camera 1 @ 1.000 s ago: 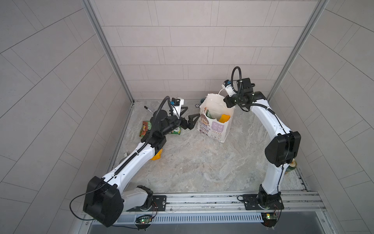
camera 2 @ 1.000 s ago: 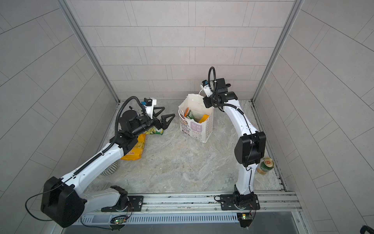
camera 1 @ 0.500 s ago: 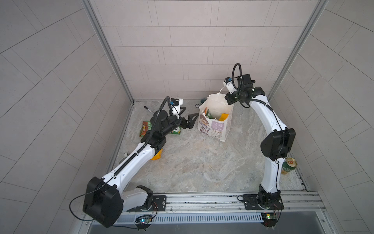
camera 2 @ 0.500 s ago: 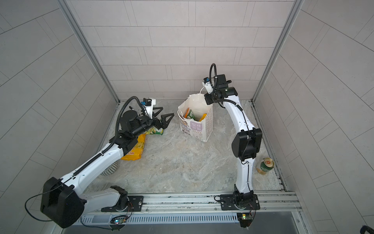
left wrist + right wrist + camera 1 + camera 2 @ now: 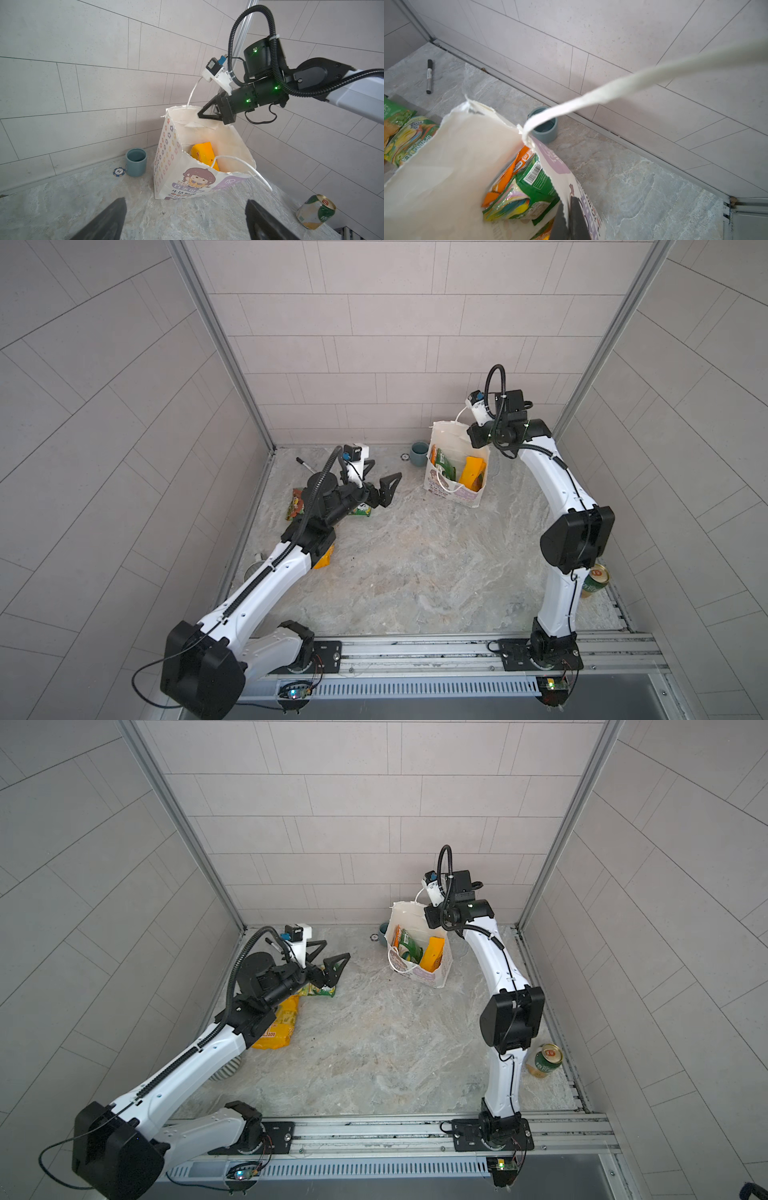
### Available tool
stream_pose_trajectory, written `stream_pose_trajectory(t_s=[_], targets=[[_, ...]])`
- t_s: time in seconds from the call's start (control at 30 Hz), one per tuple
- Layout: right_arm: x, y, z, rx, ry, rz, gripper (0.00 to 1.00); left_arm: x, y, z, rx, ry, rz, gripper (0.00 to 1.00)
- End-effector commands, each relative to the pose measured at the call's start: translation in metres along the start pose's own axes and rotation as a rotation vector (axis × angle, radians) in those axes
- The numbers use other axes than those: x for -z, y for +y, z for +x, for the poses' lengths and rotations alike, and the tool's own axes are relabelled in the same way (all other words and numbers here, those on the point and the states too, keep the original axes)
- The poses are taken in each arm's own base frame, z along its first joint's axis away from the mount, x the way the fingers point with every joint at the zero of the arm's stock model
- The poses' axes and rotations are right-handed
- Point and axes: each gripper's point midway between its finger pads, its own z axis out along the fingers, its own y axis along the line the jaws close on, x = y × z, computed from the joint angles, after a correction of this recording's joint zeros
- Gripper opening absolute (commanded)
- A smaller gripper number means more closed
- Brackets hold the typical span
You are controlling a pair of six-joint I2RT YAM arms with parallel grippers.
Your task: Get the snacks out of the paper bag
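Ahead of the wide-spread left gripper (image 5: 185, 200) the table (image 5: 62, 207) lies bare right up to the paper bag (image 5: 187, 187), whose mouth gapes upward. The right gripper (image 5: 202, 115), clamped on the bag's far rim, overhangs that side of the mouth with its arm, and a slack cord handle (image 5: 255, 172) droops off the near rim. A cup (image 5: 136, 162) and a chip (image 5: 119, 171) sit just beside the bag, off the straight line, and a can (image 5: 315, 212) stands well apart on the bag's other side.

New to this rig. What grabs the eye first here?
The white paper bag standing at the back, torn-rimmed, with green and orange-yellow snack packets poking up inside. The right gripper has its jaws shut on the bag's rim, while the left gripper hangs left of it, jaws wide and empty, near loose packets on the table.
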Motion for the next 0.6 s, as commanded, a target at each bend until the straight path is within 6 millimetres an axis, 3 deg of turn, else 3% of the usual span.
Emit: stream_pose_trajectory(t_s=[0.0,0.2,0.3,0.43,0.57], targets=[[0.051,0.03,-0.04,0.114,-0.224,-0.051,0.0,0.011,-0.003,-0.002,-0.019,-0.042,0.004,0.94],[0.081,0.062,-0.004,0.114,-0.344,-0.068,0.0,0.023,-0.012,0.013,0.029,-0.034,0.048,0.89],[0.085,0.072,0.015,0.071,-0.359,-0.032,0.0,0.022,-0.027,0.034,0.028,0.006,0.097,0.88],[0.091,0.101,0.034,0.037,-0.371,-0.056,0.0,0.017,-0.044,0.064,-0.018,0.12,0.093,0.88],[0.095,0.121,0.042,0.034,-0.369,-0.064,0.0,0.008,-0.055,0.071,-0.06,0.17,0.082,0.85]])
